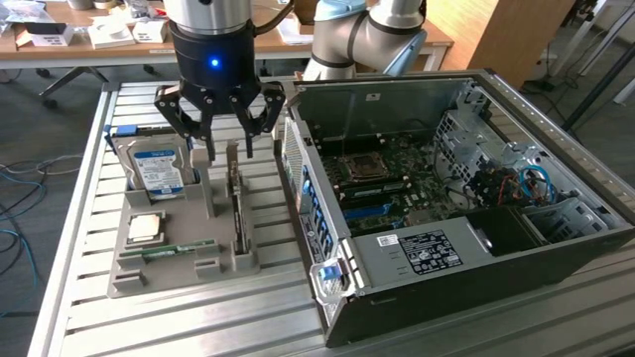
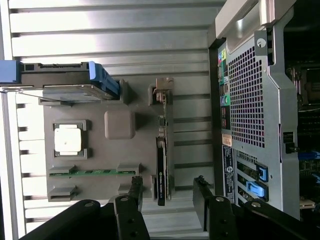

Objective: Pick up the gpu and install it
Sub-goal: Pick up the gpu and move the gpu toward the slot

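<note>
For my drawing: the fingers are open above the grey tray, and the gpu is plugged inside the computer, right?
No. The exterior view shows the gpu standing on edge in the grey tray, below the open fingers, not inside the computer.

Slatted metal table [image 1: 79, 223] on a dark grey floor [image 1: 40, 126], loose cables [image 1: 20, 178] trailing at the exterior view's left; behind it a wooden desk [image 1: 59, 50] carrying white boxes [image 1: 109, 33]; a wooden cabinet [image 1: 506, 30] at the exterior view's right
</note>
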